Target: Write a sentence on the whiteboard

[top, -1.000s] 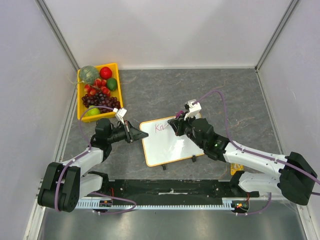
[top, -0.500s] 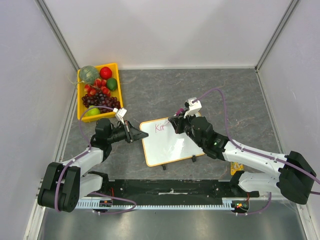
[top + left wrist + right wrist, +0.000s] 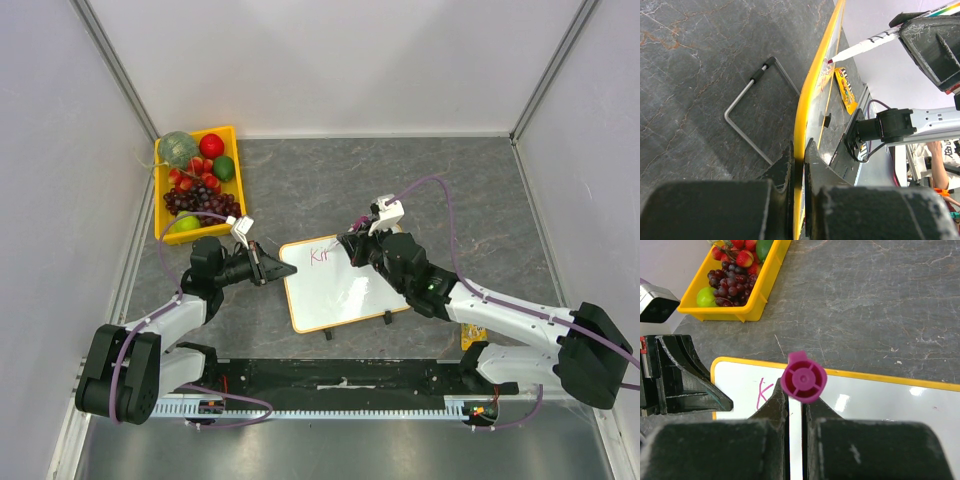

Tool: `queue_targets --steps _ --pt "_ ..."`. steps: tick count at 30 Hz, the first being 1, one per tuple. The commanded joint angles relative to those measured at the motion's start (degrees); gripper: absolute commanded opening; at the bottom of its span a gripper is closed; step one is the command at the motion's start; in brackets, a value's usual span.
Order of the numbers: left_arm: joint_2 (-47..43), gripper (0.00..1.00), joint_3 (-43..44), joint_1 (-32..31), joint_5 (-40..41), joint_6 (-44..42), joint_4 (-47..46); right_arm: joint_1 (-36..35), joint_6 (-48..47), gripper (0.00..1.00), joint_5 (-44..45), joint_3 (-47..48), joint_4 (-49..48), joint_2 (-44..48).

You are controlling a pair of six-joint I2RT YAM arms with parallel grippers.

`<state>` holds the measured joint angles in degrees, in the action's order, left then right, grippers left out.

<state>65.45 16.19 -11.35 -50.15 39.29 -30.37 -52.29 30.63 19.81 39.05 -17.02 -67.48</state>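
Pink sentence (image 3: 320, 255) beside right fingers (image 3: 773, 412) holding marker (image 3: 803, 378); left fingers (image 3: 783, 167) pinch whiteboard (image 3: 345, 292).

The whiteboard (image 3: 345, 295) is glossy, the marbled tabletop (image 3: 420, 180) matt, the yellow tray (image 3: 715, 311) smooth plastic

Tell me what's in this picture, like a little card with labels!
Board: whiteboard, lying on the grey table
Writing: a few pink letters, starting with K
Left tool: shut on the whiteboard's edge
Right tool: shut on a marker, tip at the board
Also there: yellow tray of fruit, far left of the table
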Motion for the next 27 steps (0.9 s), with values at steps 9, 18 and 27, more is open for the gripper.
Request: queue_targets --steps 9,18,27 --pt "0.7 0.02 -0.6 -0.1 4.4 -5.5 4.5 0.6 0.6 0.00 -0.5 -2.8 1.5 0.9" --pt "0.8 0.02 -0.5 -0.2 4.4 -5.4 4.5 0.6 1.3 0.00 -0.7 -4.4 1.9 2.0" --pt "0.8 0.02 -0.6 -0.1 4.4 -5.4 4.4 0.7 1.4 0.00 -1.2 -3.5 2.2 4.2"
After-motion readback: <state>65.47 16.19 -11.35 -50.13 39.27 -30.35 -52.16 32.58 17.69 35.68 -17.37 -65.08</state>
